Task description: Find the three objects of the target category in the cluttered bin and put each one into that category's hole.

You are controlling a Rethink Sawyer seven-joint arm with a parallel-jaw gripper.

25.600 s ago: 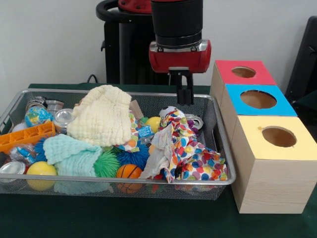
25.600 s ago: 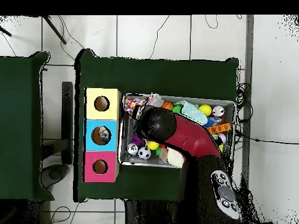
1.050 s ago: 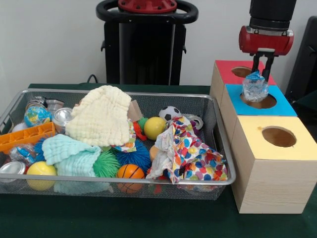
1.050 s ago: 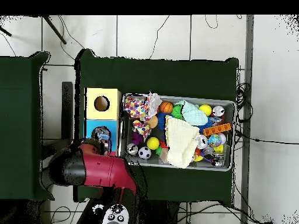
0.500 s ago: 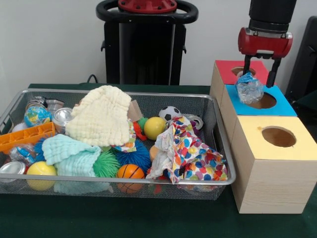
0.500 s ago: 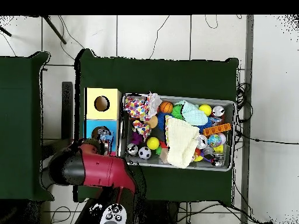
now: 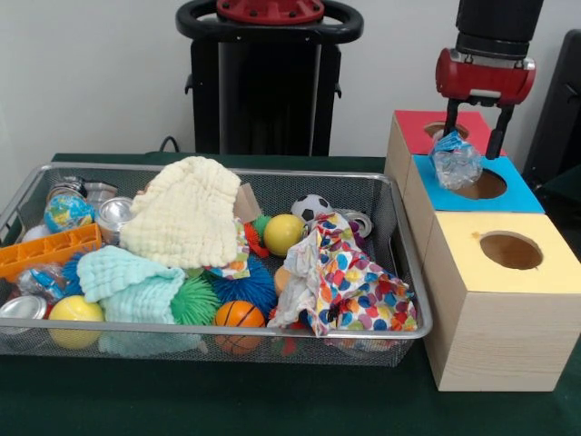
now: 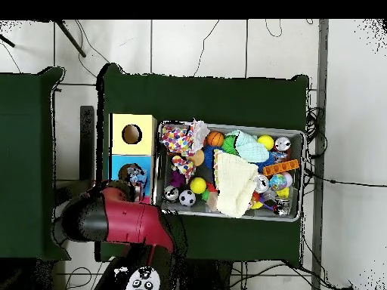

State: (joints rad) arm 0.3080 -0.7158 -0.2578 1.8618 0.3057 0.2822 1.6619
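Note:
My gripper (image 7: 474, 127) hangs over the blue-topped box (image 7: 517, 193), with its fingers (image 7: 497, 127) spread apart. A crinkly blue, white and clear packet (image 7: 457, 160) sits just below and between them, at the near rim of the blue box's round hole, and I cannot tell whether it touches a finger. In the overhead view the packet (image 8: 136, 174) is above that hole's edge, and the red arm (image 8: 113, 215) covers the gripper. The wire-mesh bin (image 7: 272, 171) is full of clutter. Another crinkly packet (image 7: 41, 280) lies at its left end.
A red-topped box (image 7: 427, 145) and a yellow-topped box (image 7: 495, 272) flank the blue one. The bin holds a cream cloth (image 7: 186, 213), a spotted cloth (image 7: 349, 282), balls, cans and an orange tray (image 7: 45, 250). The robot's pedestal (image 7: 268, 82) stands behind.
The arm has moved from above the bin's back edge to over the blue box. The small blue packet by the yellow ball has left the bin. The fingers now stand apart.

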